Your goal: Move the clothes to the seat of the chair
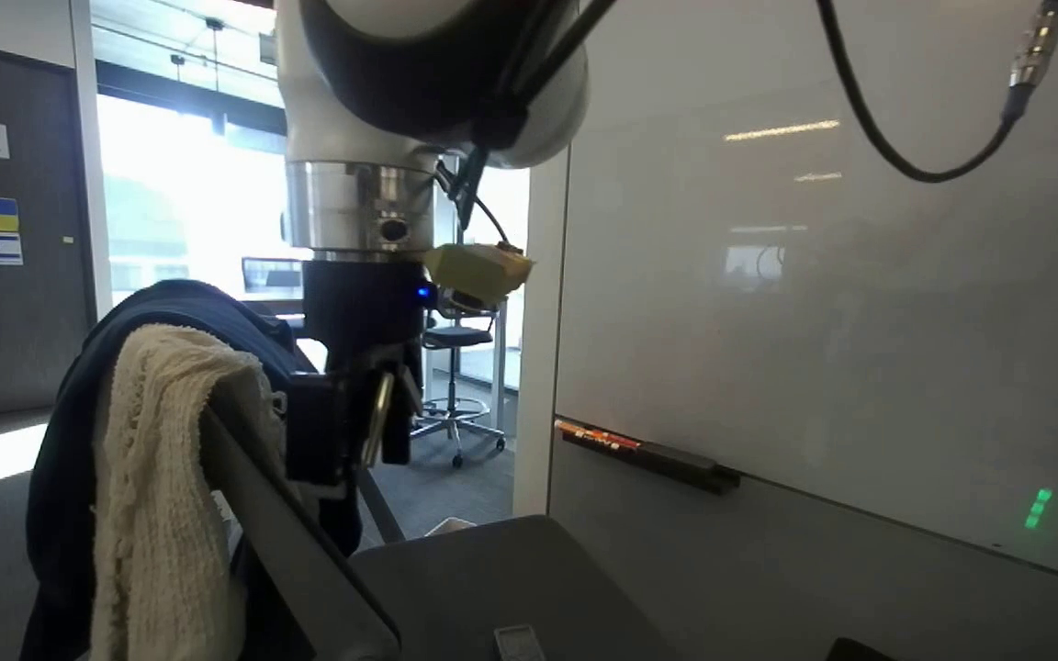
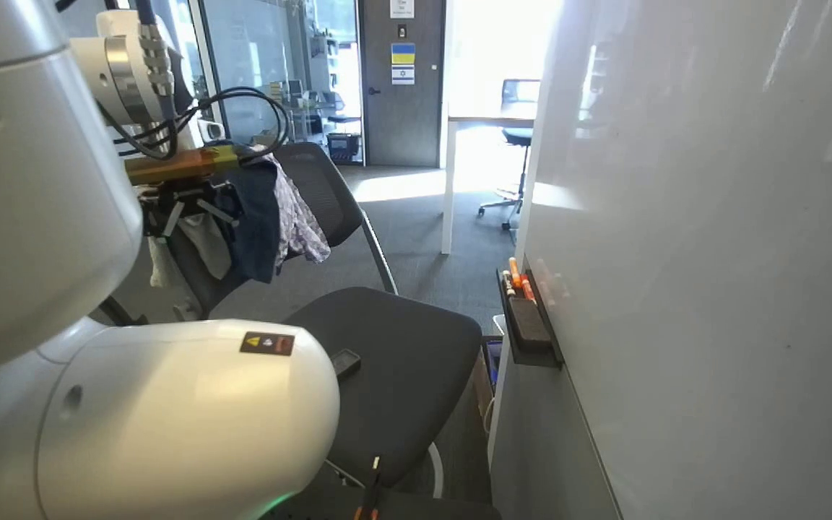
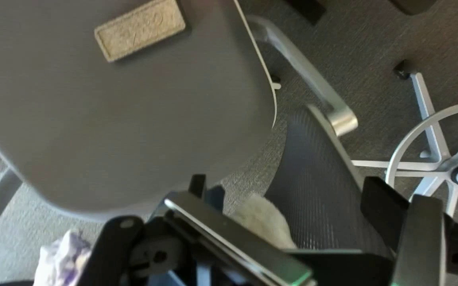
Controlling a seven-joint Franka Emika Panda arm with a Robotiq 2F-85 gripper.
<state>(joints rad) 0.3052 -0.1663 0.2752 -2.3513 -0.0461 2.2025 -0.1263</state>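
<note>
Spread wide, the claw (image 3: 304, 210) points down near the top of a chair back (image 2: 322, 191), and the wrist view shows part of that back in the gap between its fingers (image 3: 422, 234). The clothes (image 1: 189, 301) hang over the same back: in an exterior view a cream cloth (image 2: 206, 247) shows just below the claw, a dark blue garment (image 2: 256, 224) beside it, and a pale patterned cloth (image 2: 302, 224) on the far side of the blue one from the claw. I cannot tell whether the fingers touch any of them. Lower than the claw lies the chair seat (image 2: 401, 361), with a small block (image 3: 139, 29) on it. Well apart from the claw stands a whiteboard (image 2: 690, 253) with markers (image 2: 515, 273) and an eraser (image 2: 529, 323) on its ledge (image 2: 539, 357).
</note>
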